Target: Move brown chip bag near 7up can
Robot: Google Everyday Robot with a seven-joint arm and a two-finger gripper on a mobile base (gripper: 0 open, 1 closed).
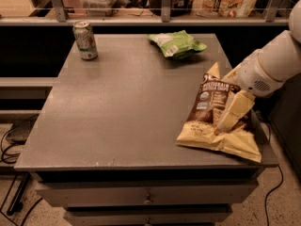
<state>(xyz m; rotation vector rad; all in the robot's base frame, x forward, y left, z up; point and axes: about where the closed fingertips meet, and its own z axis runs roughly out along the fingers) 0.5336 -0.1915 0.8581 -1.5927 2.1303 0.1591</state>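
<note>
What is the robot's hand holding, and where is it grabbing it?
The gripper seems to pinch the brown chip bag around its middle right. The bag's pale bottom edge rests on the table.

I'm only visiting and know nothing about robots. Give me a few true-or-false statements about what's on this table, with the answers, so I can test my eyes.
1. The 7up can stands upright near the far left corner of the table. True.
2. The brown chip bag lies right beside the can. False: it lies near the table's front right edge, across the table from the can.
3. The gripper is down at the brown chip bag, on its right side. True.
4. The green bag sits on top of the brown chip bag. False: it lies apart from it, toward the table's far edge.
</note>
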